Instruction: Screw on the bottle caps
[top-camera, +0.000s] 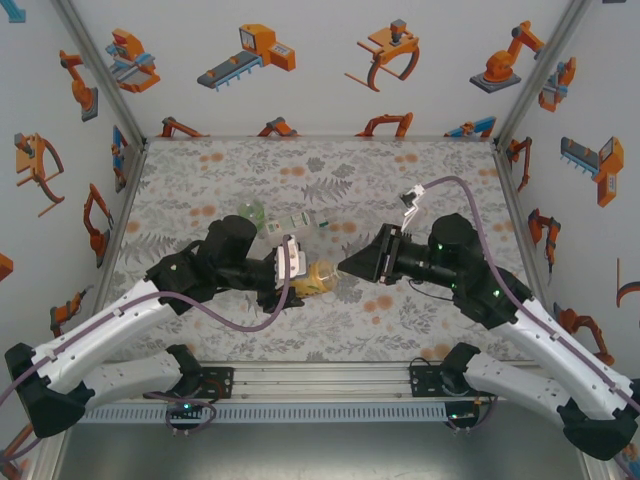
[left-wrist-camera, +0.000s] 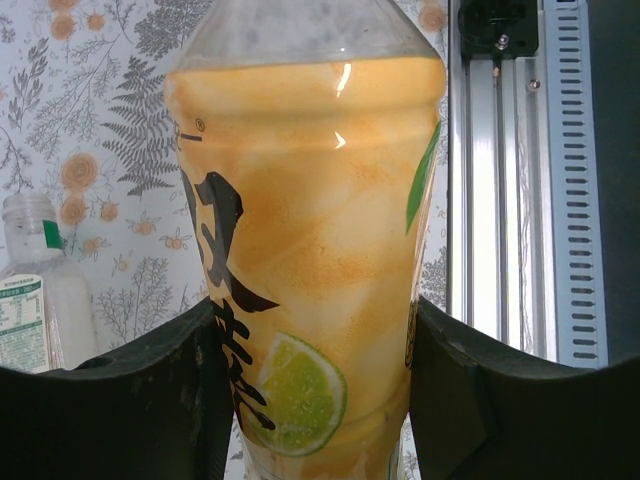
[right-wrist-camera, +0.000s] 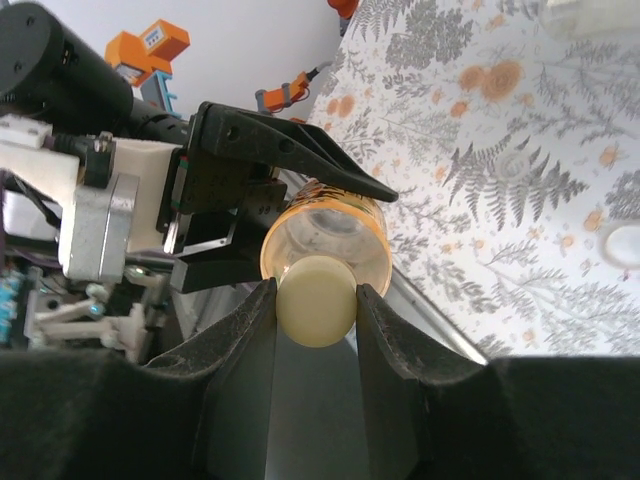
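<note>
Left tool (left-wrist-camera: 312, 400) clamped on amber bottle (left-wrist-camera: 310, 230), frame centre; yellow label, black characters, lime slice. Right tool (top-camera: 345, 267) grips pale cap (right-wrist-camera: 316, 300) at bottle mouth. Clear bottle (left-wrist-camera: 40, 300) lower left, green-white label, print unreadable.

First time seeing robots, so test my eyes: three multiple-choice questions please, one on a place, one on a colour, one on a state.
1. Where is the pale cap? A. flat on the table B. at the amber bottle's mouth C. on the clear bottle
2. The held bottle's label is mostly: A. blue B. red C. yellow-orange
3. The left arm's jaws are: A. wide open B. shut on nothing C. shut on the amber bottle
Answers: B, the right arm's jaws hold it there; C, the left wrist view shows it; C, they clamp its sides.
</note>
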